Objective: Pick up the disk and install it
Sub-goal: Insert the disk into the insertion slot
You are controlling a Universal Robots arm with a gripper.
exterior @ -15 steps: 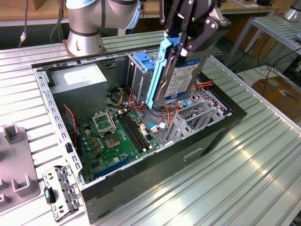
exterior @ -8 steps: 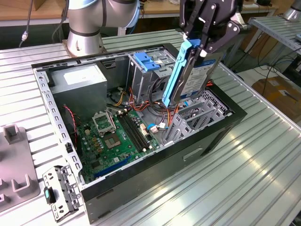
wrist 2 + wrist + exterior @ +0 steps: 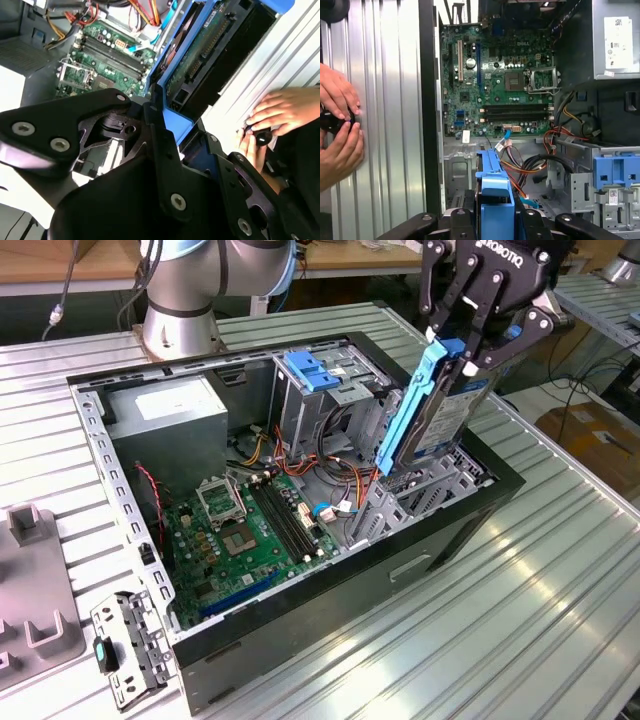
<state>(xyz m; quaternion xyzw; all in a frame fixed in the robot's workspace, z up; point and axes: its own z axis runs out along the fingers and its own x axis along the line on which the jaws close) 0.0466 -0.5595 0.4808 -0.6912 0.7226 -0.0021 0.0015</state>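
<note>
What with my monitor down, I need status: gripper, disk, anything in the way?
Status: gripper shut on disk. Disk tilted, steep, lower end at the drive bay. Nearby: cables beside the bay; a person's hands over the table by the case.

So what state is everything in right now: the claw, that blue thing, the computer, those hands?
gripper: shut on the top end of the disk.
disk: held on edge, tilted, lower end at the drive bay, most of it above the case.
computer case: lying on its side, open, with the motherboard exposed.
person's hands: on the table beside the case, closed around a small dark object.
</note>
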